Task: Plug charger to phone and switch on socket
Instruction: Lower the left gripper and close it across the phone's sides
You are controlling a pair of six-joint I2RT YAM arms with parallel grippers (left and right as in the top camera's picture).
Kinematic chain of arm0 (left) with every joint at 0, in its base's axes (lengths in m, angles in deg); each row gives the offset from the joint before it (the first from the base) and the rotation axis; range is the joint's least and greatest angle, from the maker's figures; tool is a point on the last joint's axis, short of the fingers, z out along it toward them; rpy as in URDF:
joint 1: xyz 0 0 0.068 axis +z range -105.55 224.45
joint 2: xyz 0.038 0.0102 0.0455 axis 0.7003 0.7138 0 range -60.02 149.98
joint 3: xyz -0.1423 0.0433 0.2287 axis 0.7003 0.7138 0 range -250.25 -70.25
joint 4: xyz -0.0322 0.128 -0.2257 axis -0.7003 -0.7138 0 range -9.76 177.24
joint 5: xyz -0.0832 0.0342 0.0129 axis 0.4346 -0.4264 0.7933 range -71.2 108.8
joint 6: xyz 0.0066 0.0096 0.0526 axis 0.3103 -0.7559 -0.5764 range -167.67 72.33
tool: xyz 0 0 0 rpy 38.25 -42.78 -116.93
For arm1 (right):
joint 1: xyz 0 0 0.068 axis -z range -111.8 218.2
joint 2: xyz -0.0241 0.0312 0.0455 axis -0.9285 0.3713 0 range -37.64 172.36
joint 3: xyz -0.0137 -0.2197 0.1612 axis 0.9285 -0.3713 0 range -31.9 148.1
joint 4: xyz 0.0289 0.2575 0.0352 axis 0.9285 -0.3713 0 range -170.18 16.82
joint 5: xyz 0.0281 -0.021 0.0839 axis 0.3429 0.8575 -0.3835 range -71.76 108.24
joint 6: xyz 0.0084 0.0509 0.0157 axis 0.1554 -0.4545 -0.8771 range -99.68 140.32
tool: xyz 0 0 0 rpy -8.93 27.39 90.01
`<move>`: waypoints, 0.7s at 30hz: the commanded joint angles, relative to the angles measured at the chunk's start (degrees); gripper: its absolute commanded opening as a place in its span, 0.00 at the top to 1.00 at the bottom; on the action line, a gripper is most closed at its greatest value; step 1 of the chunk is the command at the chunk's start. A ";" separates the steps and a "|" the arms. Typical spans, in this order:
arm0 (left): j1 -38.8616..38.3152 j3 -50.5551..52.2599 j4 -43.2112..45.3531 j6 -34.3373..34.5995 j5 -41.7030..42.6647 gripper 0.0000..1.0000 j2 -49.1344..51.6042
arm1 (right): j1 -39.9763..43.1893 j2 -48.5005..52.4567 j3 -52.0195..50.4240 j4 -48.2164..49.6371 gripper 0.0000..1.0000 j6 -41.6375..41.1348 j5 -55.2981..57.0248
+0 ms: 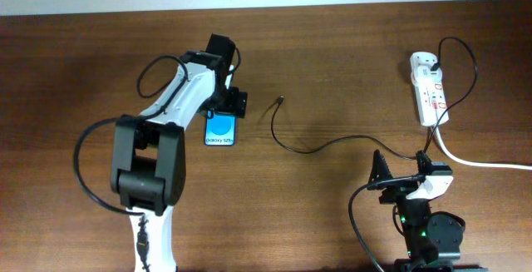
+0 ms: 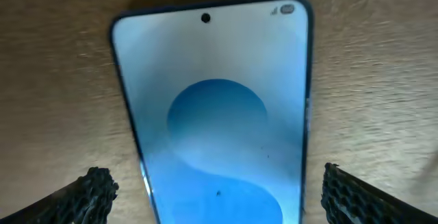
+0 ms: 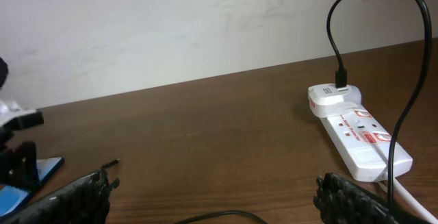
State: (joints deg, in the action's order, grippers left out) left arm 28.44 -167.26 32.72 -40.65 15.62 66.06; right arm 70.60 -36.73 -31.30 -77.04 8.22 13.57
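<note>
The phone (image 1: 220,129) lies flat on the table, blue screen up. My left gripper (image 1: 230,103) hovers over its far end, open, fingers on either side of the phone (image 2: 215,114) without touching it. The charger cable (image 1: 312,147) runs from the white adapter on the socket (image 1: 431,89) across the table to its free plug tip (image 1: 280,100), right of the phone. My right gripper (image 1: 397,172) is open and empty near the front right. In the right wrist view, the socket (image 3: 359,138) and the plug tip (image 3: 109,163) show.
The socket's thick white cord (image 1: 482,162) runs off to the right edge. A white wall borders the table's far side (image 3: 171,32). The left arm's body (image 1: 145,168) stands over the left front of the table.
</note>
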 commanded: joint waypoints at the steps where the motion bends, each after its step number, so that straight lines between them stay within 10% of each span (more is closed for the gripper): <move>1: 0.13 0.28 0.39 -2.58 0.83 0.01 1.22 | 0.26 -0.44 -0.28 -0.24 0.02 -0.35 -0.90; 21: -0.04 5.16 1.33 7.98 6.27 0.00 1.64 | 0.26 -0.44 -0.28 -0.22 0.02 -0.35 -0.90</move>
State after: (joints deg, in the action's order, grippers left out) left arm 28.66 -164.16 33.61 -35.34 17.85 66.45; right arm 70.60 -36.73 -31.30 -77.04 8.22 13.57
